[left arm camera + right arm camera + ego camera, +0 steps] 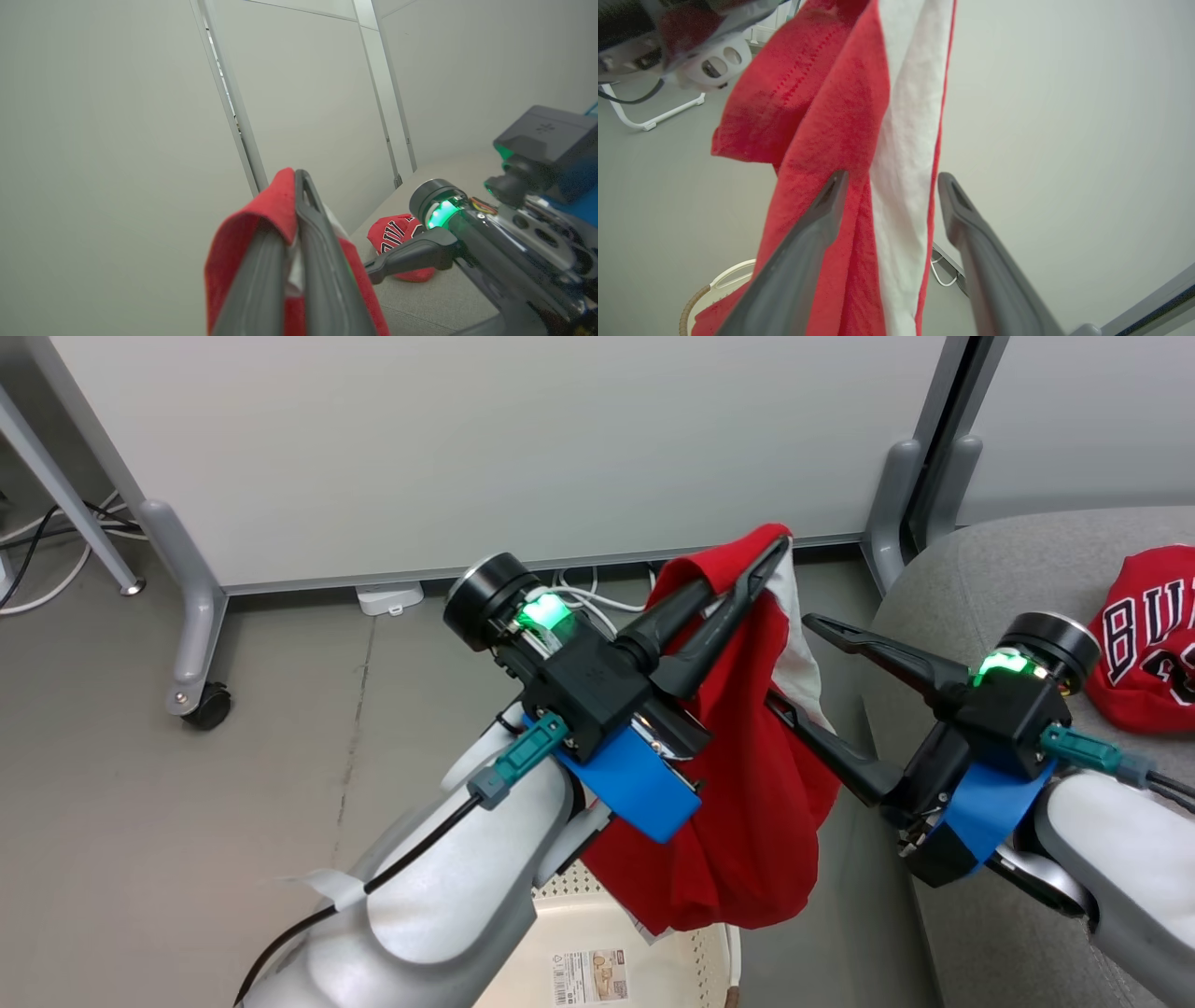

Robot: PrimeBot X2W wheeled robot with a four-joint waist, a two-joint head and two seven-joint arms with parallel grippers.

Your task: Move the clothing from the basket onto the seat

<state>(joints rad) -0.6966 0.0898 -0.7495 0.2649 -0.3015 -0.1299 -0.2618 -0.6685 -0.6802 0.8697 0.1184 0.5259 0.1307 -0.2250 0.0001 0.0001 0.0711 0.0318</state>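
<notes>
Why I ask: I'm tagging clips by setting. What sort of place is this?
Probably an office or lab test area, not a home: tall partition panels, one foot on a castor, bare grey floor, and a grey sofa seat.

Beyond my left gripper (777, 545) I see a pale partition panel (467, 448) standing on the grey floor (280, 784). Its grey leg (187, 607) ends in a black caster (207, 707), well off to that gripper's left. A white power box (387, 598) sits at the panel's foot, with white cables (593, 600) near it. Loose cables (47, 555) lie far left, by a slanted grey post (70, 490). A second panel (1074, 420) stands beyond my right gripper (794, 661).
</notes>
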